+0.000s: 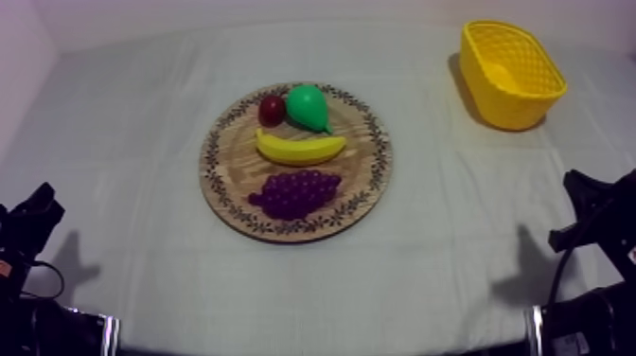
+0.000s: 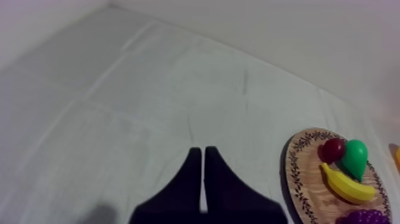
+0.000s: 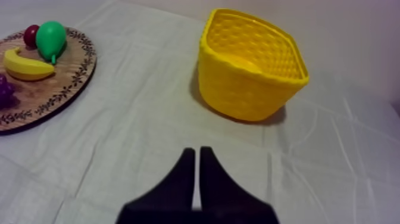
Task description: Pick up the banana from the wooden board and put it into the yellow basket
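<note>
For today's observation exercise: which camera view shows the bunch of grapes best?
The top view: the whole bunch of grapes lies unobstructed on the wooden board, beside the banana. Both wrist views cut it off: the left shows part of the grapes, the right a sliver of the grapes.

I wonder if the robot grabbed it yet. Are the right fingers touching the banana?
Apart. The right wrist view shows the right fingers shut over bare cloth, the banana away on the board.
</note>
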You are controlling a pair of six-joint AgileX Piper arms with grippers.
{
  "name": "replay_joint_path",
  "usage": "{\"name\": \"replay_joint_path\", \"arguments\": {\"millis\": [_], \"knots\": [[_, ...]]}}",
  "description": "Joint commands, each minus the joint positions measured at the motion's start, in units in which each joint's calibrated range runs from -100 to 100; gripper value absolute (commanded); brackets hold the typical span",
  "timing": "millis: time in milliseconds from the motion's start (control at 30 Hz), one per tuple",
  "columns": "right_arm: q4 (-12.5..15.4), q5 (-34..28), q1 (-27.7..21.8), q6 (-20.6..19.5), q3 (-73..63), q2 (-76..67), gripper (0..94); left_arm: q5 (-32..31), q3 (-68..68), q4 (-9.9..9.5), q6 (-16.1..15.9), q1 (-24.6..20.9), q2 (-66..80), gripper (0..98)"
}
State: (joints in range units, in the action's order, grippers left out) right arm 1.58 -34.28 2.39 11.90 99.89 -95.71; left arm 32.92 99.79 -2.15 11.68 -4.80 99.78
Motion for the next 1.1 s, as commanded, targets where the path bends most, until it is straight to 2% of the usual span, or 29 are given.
{"name": "replay_joint_path", "arguments": {"millis": [0, 133, 433, 633, 833, 1067], "knots": [[0.0, 0.0, 0.0, -0.5, 0.0, 0.0, 0.4, 0.0, 0.0, -0.03, 0.0, 0.0, 0.0, 0.1], [0.1, 0.0, 0.1, -1.5, 0.0, 0.0, 0.4, 0.0, 0.0, -0.03, 0.0, 0.0, 0.0, 0.1], [2.0, -0.5, 0.2, 1.7, -1.1, 3.2, 0.4, 0.0, 0.0, -0.03, 0.0, 0.0, 0.0, 0.1], [2.5, -1.9, 0.7, 3.3, -9.1, 12.0, 0.5, 0.0, 0.0, -0.03, 0.0, 0.0, 0.0, 0.1], [2.5, -8.2, 2.2, 5.1, -22.8, 22.8, 0.6, 0.0, 0.0, -0.03, 0.0, 0.0, 0.0, 0.1], [1.2, -16.5, 5.1, 5.0, -39.3, 35.9, 0.6, 0.0, 0.0, -0.03, 0.0, 0.0, 0.0, 0.1]]}}
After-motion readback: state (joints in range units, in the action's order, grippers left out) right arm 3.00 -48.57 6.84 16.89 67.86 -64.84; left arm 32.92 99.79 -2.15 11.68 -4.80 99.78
